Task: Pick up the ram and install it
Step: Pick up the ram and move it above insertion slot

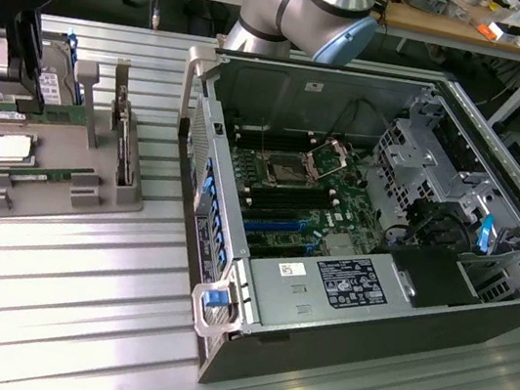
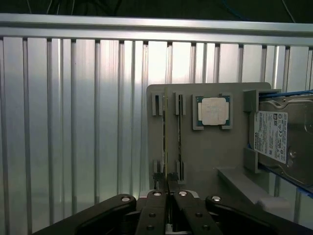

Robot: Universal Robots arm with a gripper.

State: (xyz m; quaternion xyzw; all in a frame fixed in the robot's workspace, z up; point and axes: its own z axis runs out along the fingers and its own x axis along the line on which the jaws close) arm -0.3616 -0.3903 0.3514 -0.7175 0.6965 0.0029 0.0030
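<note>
exterior view high, angled down over computer case and grey tray, wrist view close above same tray

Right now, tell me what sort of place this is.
Probably a robotics lab bench for PC assembly: open computer case on a ribbed metal table, grey parts tray with a processor.

Lab workshop: slatted aluminium bench, open PC case, cluttered desks behind.
</note>
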